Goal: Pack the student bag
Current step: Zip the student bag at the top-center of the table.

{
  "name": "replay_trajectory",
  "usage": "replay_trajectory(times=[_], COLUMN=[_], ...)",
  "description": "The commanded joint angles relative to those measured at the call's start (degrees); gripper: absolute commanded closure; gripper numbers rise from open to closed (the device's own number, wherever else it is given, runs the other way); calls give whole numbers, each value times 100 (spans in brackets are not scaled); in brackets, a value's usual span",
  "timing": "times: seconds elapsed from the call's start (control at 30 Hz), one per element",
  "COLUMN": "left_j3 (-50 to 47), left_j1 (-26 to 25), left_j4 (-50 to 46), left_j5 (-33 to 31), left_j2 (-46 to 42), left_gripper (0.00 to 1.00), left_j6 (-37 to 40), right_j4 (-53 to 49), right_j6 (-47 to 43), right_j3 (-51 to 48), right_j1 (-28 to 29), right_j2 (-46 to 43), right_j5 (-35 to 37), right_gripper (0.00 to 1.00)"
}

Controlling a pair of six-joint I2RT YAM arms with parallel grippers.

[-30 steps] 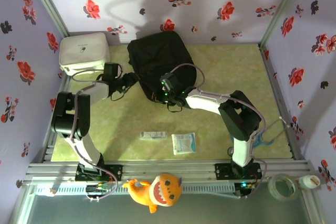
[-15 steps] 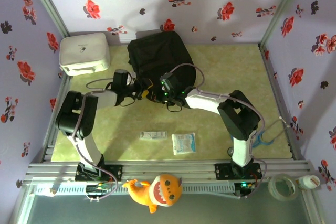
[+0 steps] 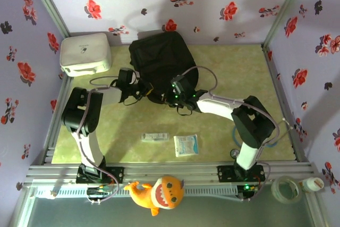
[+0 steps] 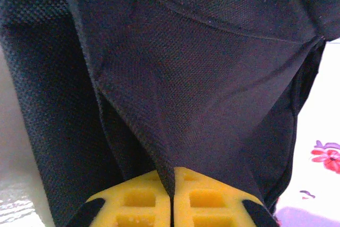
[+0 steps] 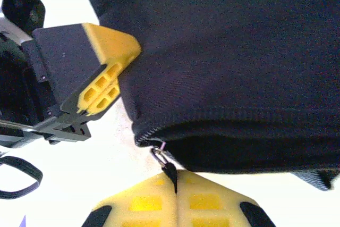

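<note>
- Over the last second my left arm has swung away from the white box (image 3: 85,52) to the near edge of the student bag (image 3: 162,57). The left jaws have snapped shut on a fold of its black cloth.
- My right arm has slid a little to the right. The right jaws are shut tight on the zipper pull (image 5: 166,166) at the bag's near edge.
- The bag lies at the back of the tabletop (image 3: 239,73), near the box.
- I think the pull could slip out if I tug hard, because it is small and thin.
- The fold could slip too. Then the whole bag would slide instead of opening.
- I cannot see inside the bag or tell how far the zip is open.
- From above, both jaws are dark on dark and hard to pick out.
</note>
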Motion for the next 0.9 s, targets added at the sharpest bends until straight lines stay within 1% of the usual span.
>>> replay_trajectory(times=[0.0,0.17,0.33,0.57,0.63,0.77,0.87], left_j3=[141,198,224,303,304,208,-66], left_j1=[55,65,67,88,114,248,398], left_j4=[-549,-669,-721,-882,-939,-1141,-1226], left_j5=[-503,-537,-536,-518,-500,-511,-544], left_j2=[201,360,440,296,125,-429,-937], left_gripper=[95,96,96,94,90,75,61], left_j6=[531,667,749,939,972,1025,971], right_j4=[-415,-674,-986,-1259,-1221,-816,-827], right_j6=[117,177,196,287,231,-88,-365], right_j3=[-192,-277,-376,-494,-456,-137,404], right_j1=[-170,-301,-367,-504,-509,-428,-263], right_j2=[-293,-396,-618,-768,-722,-422,-77], right_j5=[343,517,891,1206,1146,507,305], right_gripper=[100,100,100,100,100,100,100])
